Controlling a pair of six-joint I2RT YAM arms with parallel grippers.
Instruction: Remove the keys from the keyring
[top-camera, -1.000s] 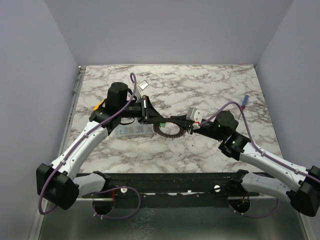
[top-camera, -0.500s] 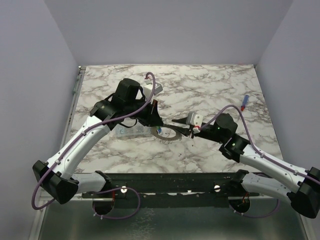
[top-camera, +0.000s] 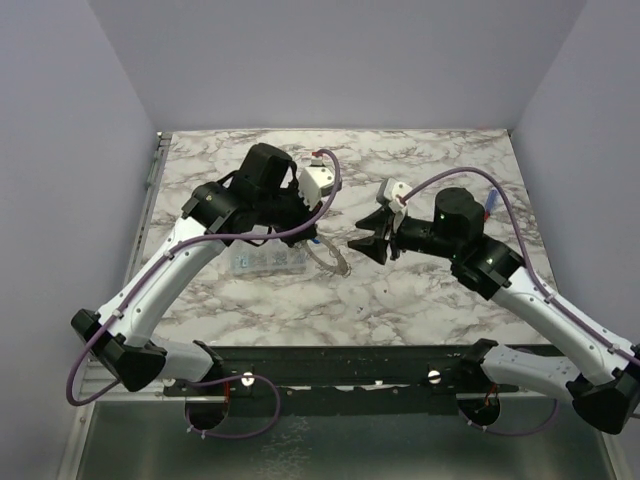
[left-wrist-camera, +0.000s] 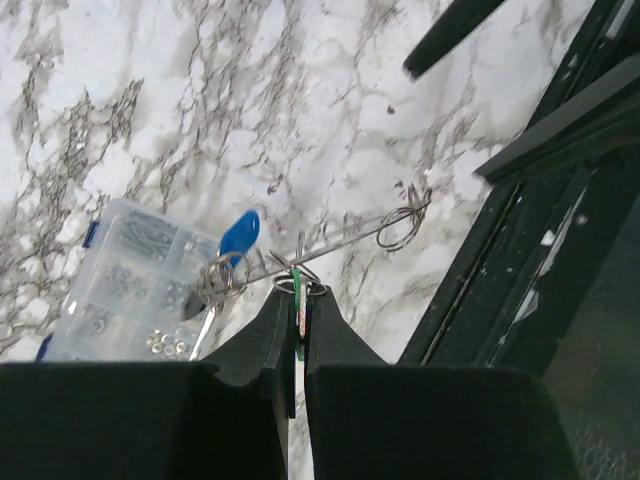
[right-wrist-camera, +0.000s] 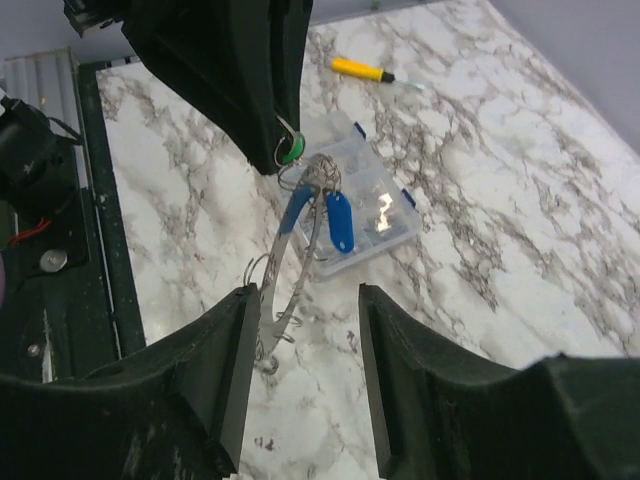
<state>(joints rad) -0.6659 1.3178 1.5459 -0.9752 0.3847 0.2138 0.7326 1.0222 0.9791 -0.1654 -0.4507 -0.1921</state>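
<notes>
We see the left gripper (left-wrist-camera: 298, 318) pinched shut on the green-headed key (right-wrist-camera: 291, 152). The keyring (right-wrist-camera: 290, 268) and a blue-headed key (right-wrist-camera: 340, 222) hang from it near the clear box (left-wrist-camera: 120, 290). The right gripper (right-wrist-camera: 300, 372) has its 2 fingers spread, holding nothing.

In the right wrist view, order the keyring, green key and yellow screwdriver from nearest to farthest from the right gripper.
1. keyring, lower end at the open right gripper.
2. green key, higher up, pinched by the left gripper.
3. yellow screwdriver, lying far behind.
</notes>
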